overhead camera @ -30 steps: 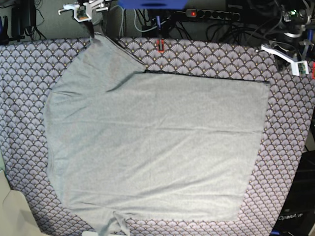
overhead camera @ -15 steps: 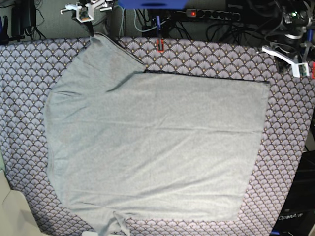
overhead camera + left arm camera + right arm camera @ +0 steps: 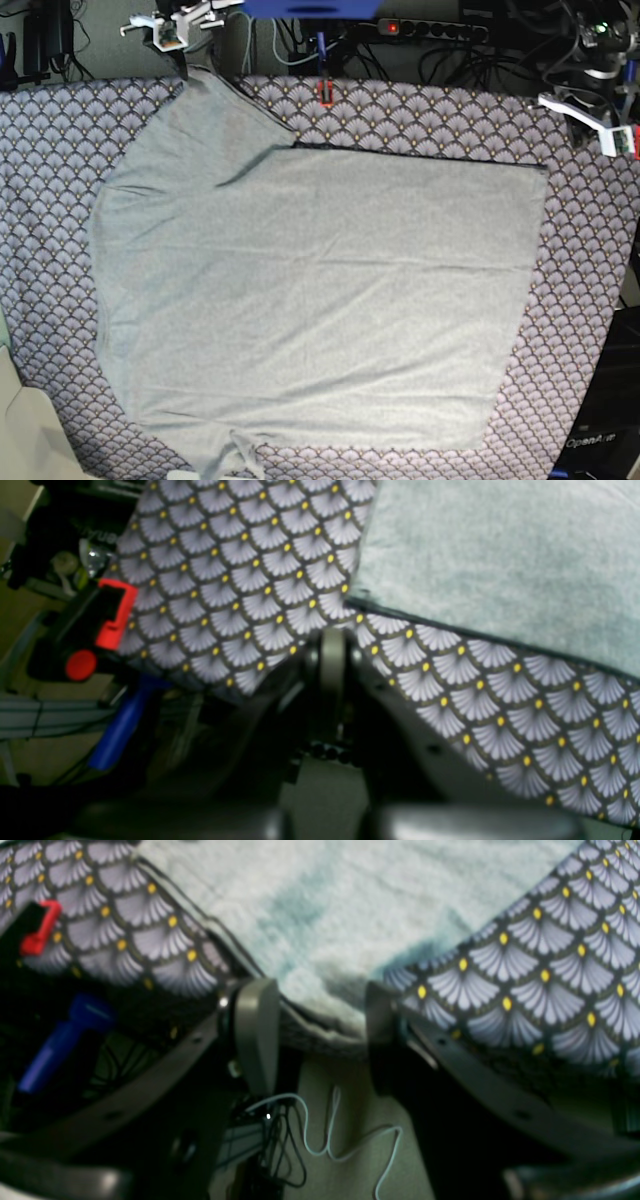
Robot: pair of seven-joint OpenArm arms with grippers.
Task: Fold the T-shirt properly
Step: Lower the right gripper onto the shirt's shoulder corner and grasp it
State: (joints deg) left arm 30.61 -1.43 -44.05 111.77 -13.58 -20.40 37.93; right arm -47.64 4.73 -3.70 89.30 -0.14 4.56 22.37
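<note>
The light grey T-shirt (image 3: 310, 290) lies spread flat on the purple scallop tablecloth (image 3: 580, 300), with one sleeve (image 3: 200, 110) reaching the far edge. My right gripper (image 3: 184, 58) stands open at that sleeve's tip. In the right wrist view its fingers (image 3: 256, 1030) stand wide apart on either side of the sleeve hem (image 3: 325, 1015) at the table's edge, and the right gripper (image 3: 317, 1032) holds nothing. My left gripper (image 3: 588, 110) hovers off the shirt's far right corner (image 3: 540, 170). In the left wrist view the left gripper (image 3: 332, 665) is shut and empty, just short of the shirt corner (image 3: 380, 600).
A red clamp (image 3: 325, 93) grips the table's far edge, with a blue handle (image 3: 117, 730) below it. A power strip (image 3: 430, 28) and cables run behind the table. A pale sheet (image 3: 25, 430) lies at the near left corner.
The right gripper has opened wider at the sleeve tip and come down a little. The left arm has hardly moved. The shirt has not moved.
</note>
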